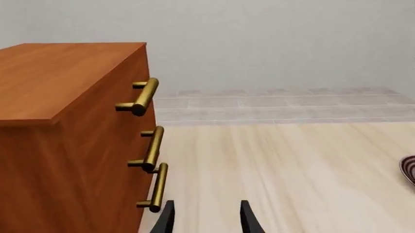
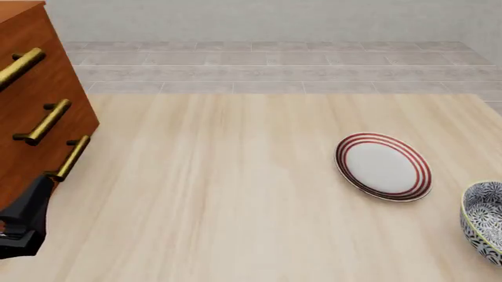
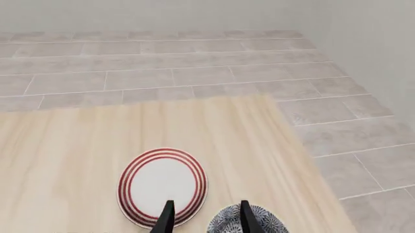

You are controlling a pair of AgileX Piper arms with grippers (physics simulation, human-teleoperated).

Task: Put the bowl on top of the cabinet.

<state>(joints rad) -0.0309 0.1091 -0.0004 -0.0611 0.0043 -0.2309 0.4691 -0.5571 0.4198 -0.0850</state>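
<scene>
The blue-and-white patterned bowl [image 2: 485, 228] stands on the table at the right edge of the front view, cut off by the frame. The right wrist view shows the bowl [image 3: 275, 224] just beyond the tips of my right gripper [image 3: 205, 218], which is open, holds nothing and hangs above the table. The reddish-brown cabinet [image 2: 32, 88] with brass bar handles stands at the far left. My left gripper [image 1: 206, 219] is open and empty, low beside the cabinet [image 1: 58, 116] near its lowest handle [image 1: 155, 188]. Its dark body shows at the front view's lower left.
A flat white plate with red rings [image 2: 382, 166] lies on the table just left of the bowl; the plate [image 3: 162, 188] also shows beyond my right fingertips. Pale wooden tabletop [image 2: 220, 194] spans between cabinet and plate. A tiled floor lies past the table's far edge.
</scene>
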